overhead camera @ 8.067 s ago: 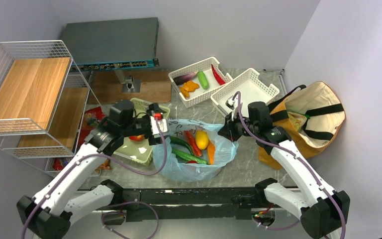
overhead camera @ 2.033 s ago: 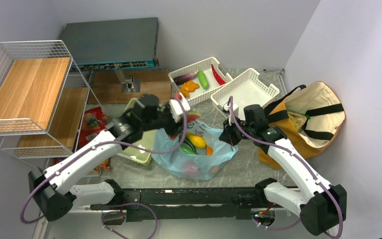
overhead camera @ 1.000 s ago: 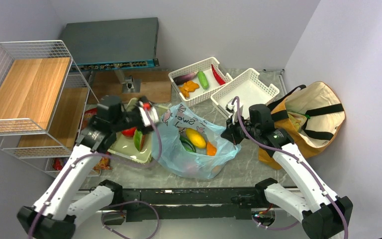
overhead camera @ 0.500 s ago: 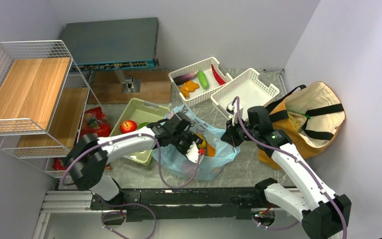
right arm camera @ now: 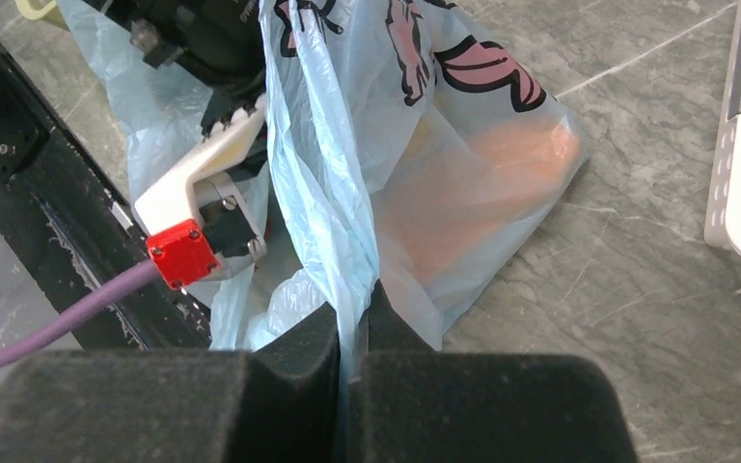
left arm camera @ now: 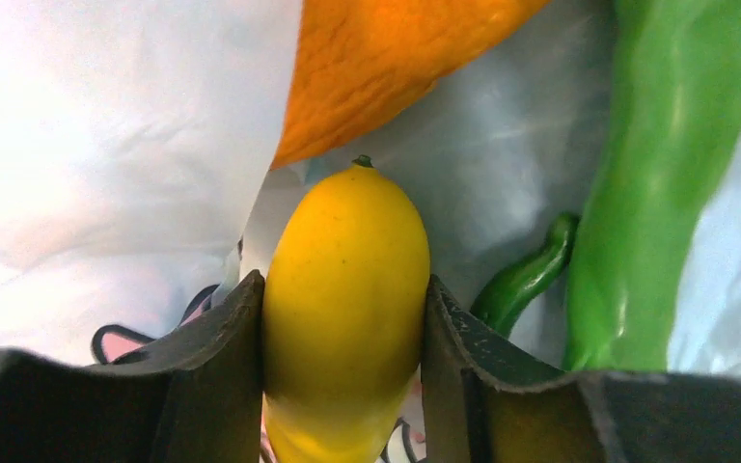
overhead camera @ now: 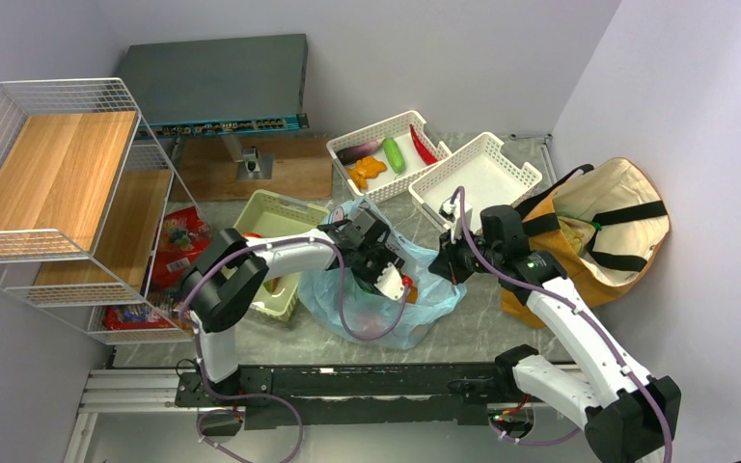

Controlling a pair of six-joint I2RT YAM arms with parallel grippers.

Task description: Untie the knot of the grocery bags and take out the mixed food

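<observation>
Mango [left arm camera: 345, 251], one, yellow, grasped by my left hand [left arm camera: 343, 294] inside the light-blue bag [right arm camera: 463, 164], beside one orange carrot [left arm camera: 386, 58] and one green vegetable [left arm camera: 656, 193]. My right hand [right arm camera: 352, 333] pinches the bag's rim; its black-and-pink print is unreadable.

Left gripper [left arm camera: 343, 289] — arm curled inward — clamps the mango [left arm camera: 347, 241] between its jaws; right gripper [right arm camera: 352, 333] (nearly closed) pinches the light-blue bag [right arm camera: 320, 193].
</observation>
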